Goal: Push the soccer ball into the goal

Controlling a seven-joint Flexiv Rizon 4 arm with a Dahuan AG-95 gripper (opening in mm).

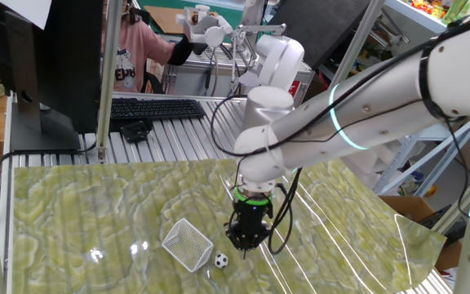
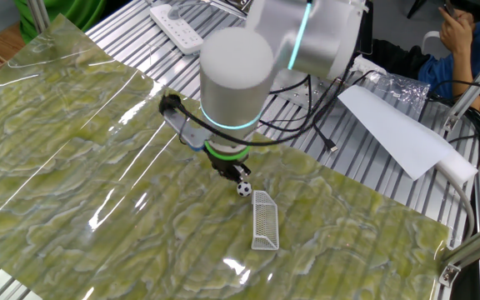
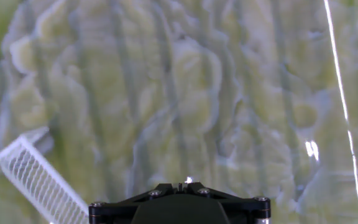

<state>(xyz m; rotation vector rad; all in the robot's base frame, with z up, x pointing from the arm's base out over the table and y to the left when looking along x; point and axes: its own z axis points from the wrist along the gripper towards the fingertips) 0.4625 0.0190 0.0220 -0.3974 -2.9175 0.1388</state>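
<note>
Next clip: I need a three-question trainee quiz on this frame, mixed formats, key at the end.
1. True or false: the soccer ball is already inside the goal.
2. Multiple choice: in the fixed view with the keyboard, the ball lies (A) between the goal and the end effector, low on the green mat; (B) behind the keyboard; (C) on top of the goal.
3. Fill in: the hand view shows the goal at lower left, but the ____ is not visible there.

Key
1. False: it sits on the mat just outside the goal.
2. A
3. ball
</note>
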